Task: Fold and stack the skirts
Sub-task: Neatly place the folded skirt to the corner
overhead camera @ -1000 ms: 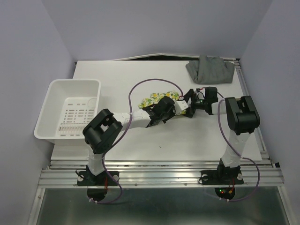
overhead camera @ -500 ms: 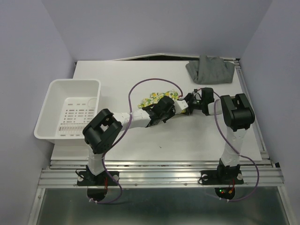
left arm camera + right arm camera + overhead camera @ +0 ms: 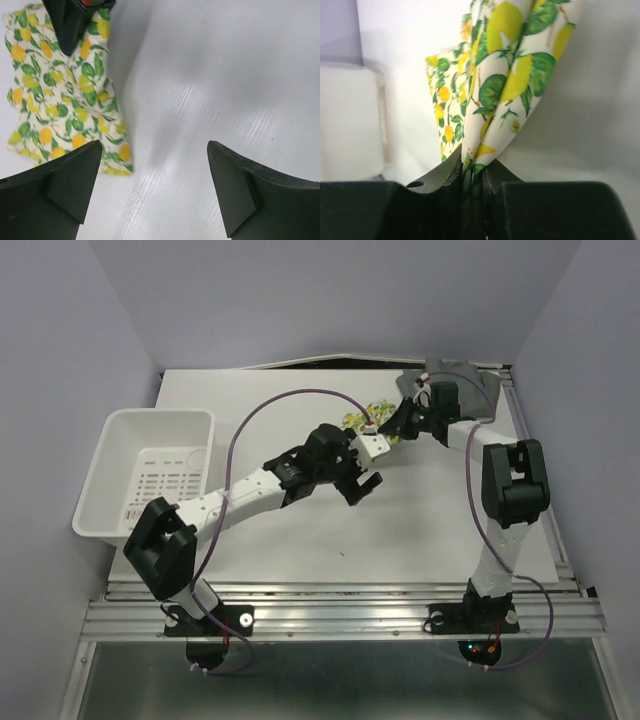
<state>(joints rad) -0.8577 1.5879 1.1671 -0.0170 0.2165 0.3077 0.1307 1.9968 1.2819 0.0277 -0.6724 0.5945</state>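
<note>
The white basket (image 3: 150, 475) sits apart at the left, so you can ignore it. Your left tool (image 3: 362, 486) has let go and drawn back over the middle of the worktop (image 3: 300, 540), fingers spread with nothing between them. The lemon-print skirt (image 3: 362, 418) has moved toward the back of the worktop, pinched at one end by your right tool (image 3: 397, 423). Its long axis runs left to right, with the loose end trailing leftward and the pinched end toward the grey skirt (image 3: 478, 390) nearby. Stacking looks to be next.
</note>
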